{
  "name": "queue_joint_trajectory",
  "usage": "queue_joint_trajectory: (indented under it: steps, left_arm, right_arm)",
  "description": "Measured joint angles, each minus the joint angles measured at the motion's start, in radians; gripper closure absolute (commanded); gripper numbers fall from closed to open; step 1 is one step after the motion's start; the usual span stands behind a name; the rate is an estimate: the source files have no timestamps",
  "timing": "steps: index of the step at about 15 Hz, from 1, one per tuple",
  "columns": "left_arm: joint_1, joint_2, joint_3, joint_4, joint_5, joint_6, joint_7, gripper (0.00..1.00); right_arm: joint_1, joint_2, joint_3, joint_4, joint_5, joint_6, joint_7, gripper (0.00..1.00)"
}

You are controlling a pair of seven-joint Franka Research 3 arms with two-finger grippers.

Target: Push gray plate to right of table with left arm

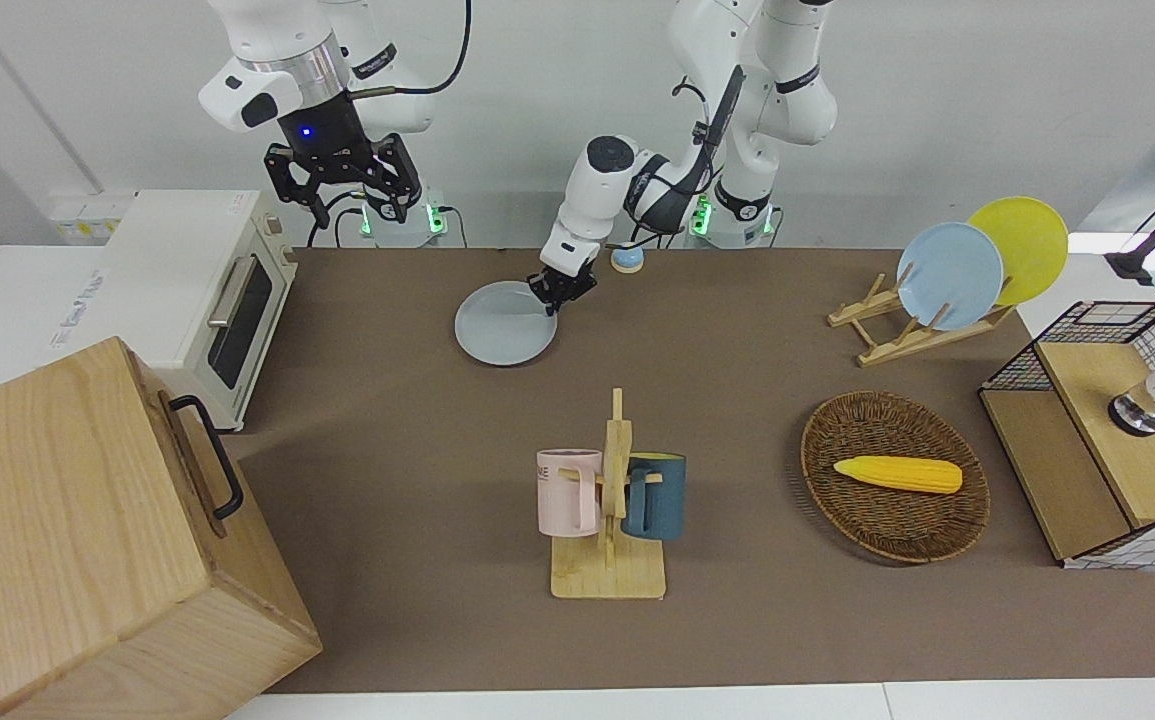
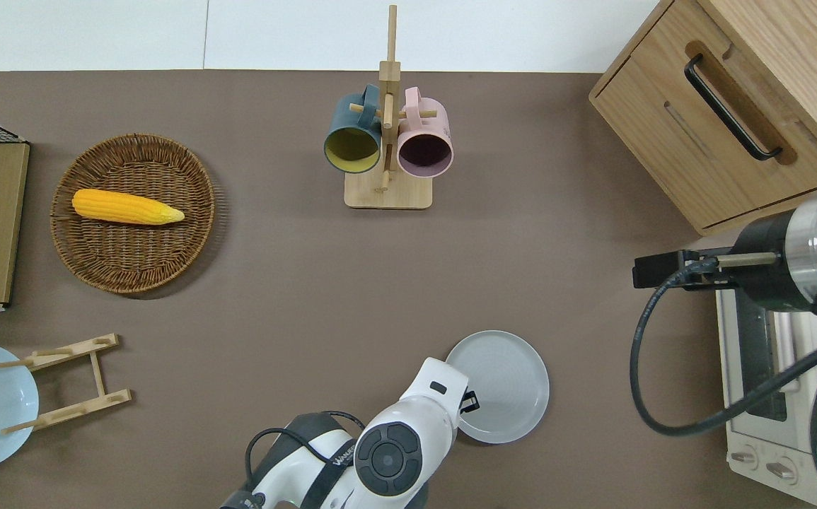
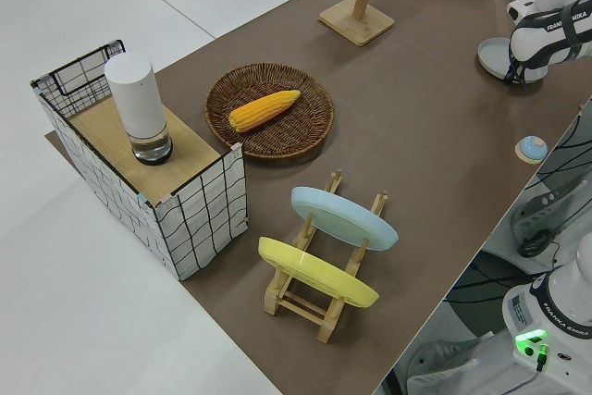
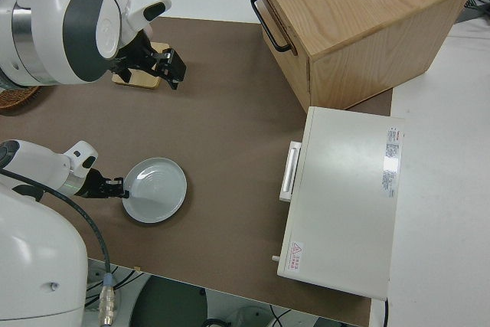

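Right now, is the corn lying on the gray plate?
No, the corn lies in the wicker basket; the gray plate holds nothing.

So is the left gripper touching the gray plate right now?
Touching. In the right side view the left gripper meets the rim of the gray plate with no gap; the overhead view shows its tip at that same edge.

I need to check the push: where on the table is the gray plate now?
The gray plate lies flat near the robots' edge of the table, about midway along it, nearer to the robots than the mug stand, with the left gripper at its rim.
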Motion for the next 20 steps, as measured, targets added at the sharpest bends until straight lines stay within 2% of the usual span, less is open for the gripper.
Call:
queue_joint_trajectory:
  steps: [1,2,3,8,11,13,15,17,20]
  left_arm:
    - [-0.002,0.006,0.000,0.007,0.001,0.002,0.000,0.27]
    - [-0.003,0.010,0.000,0.010,0.003,0.003,0.000,0.09]
    - [-0.004,0.012,0.000,0.013,0.004,0.003,0.000,0.02]
    - [-0.004,0.019,0.005,0.016,0.012,-0.005,-0.001,0.01]
    - [-0.001,0.017,0.038,0.022,0.107,-0.082,-0.001,0.01]
    - [0.004,0.006,0.062,0.031,0.133,-0.130,0.041,0.01]
    - [0.043,-0.030,0.085,0.042,0.135,-0.220,0.151,0.01]
    - [0.126,-0.102,0.092,0.053,0.126,-0.331,0.276,0.01]
    - [0.267,-0.245,0.104,0.057,0.094,-0.533,0.507,0.01]
  right_arm:
    - [0.000,0.000,0.000,0.000,0.000,0.000,0.000,0.005]
    - [0.000,0.000,0.000,0.000,0.000,0.000,0.000,0.005]
    - [0.000,0.000,0.000,0.000,0.000,0.000,0.000,0.005]
    - [0.000,0.000,0.000,0.000,0.000,0.000,0.000,0.005]
    - [0.000,0.000,0.000,0.000,0.000,0.000,0.000,0.005]
    - [0.000,0.000,0.000,0.000,0.000,0.000,0.000,0.005]
    - [0.000,0.000,0.000,0.000,0.000,0.000,0.000,0.005]
    - [0.000,0.000,0.000,0.000,0.000,0.000,0.000,0.005]
    - [0.000,0.000,0.000,0.000,0.000,0.000,0.000,0.005]
